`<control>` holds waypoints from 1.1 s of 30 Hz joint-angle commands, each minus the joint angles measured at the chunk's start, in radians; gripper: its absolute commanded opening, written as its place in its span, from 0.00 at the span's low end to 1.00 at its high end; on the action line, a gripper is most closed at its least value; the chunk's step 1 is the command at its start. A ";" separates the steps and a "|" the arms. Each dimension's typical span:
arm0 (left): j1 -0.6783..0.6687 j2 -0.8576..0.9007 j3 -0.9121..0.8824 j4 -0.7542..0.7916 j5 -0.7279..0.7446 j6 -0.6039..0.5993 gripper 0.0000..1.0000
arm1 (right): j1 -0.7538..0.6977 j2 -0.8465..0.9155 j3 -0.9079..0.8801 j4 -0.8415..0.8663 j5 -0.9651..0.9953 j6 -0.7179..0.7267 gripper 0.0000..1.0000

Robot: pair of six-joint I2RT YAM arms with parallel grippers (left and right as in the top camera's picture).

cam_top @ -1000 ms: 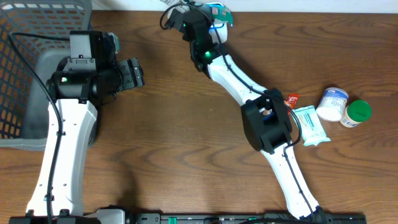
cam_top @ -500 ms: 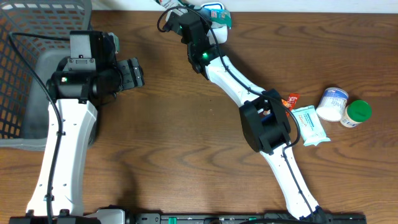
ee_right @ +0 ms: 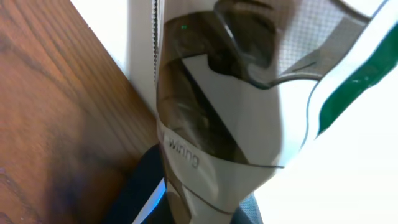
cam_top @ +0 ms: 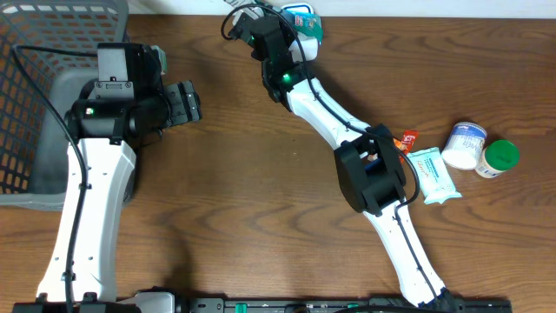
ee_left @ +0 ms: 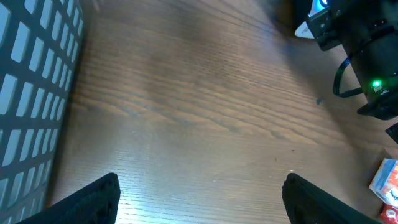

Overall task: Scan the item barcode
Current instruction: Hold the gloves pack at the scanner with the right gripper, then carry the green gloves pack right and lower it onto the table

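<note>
Glossy, crinkled white-and-green packet (ee_right: 249, 124) pinched between the closed jaws of the right claw (cam_top: 294, 26), over the dark wood-grain table (cam_top: 243, 174); left claw (ee_left: 200, 202) spread wide and empty, black fingers (ee_left: 93, 200) flanking bare wood.

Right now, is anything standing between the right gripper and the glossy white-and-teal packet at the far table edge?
Nothing visible does. The right gripper is shut on the glossy white-and-teal packet, which fills the right wrist view right at the fingers. The left gripper hangs open and empty, well off to the side.
</note>
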 commanded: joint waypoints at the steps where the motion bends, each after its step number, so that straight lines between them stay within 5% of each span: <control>1: 0.003 0.001 -0.002 0.000 0.002 0.010 0.84 | 0.014 -0.039 0.016 0.003 -0.003 0.089 0.01; 12: 0.003 0.001 -0.002 0.001 0.002 0.010 0.84 | -0.031 -0.227 0.016 -0.126 -0.014 0.277 0.01; 17: 0.003 0.001 -0.002 0.001 0.002 0.010 0.84 | -0.060 -0.475 0.016 -0.508 -0.088 0.474 0.01; 22: 0.003 0.001 -0.002 0.000 0.002 0.010 0.85 | -0.154 -0.674 0.016 -0.910 -0.423 0.558 0.01; 27: 0.003 0.001 -0.002 0.000 0.002 0.010 0.84 | -0.307 -0.740 0.016 -1.249 -0.688 0.617 0.01; 33: 0.003 0.001 -0.002 0.001 0.002 0.010 0.84 | -0.480 -0.701 -0.165 -1.427 -0.724 0.630 0.01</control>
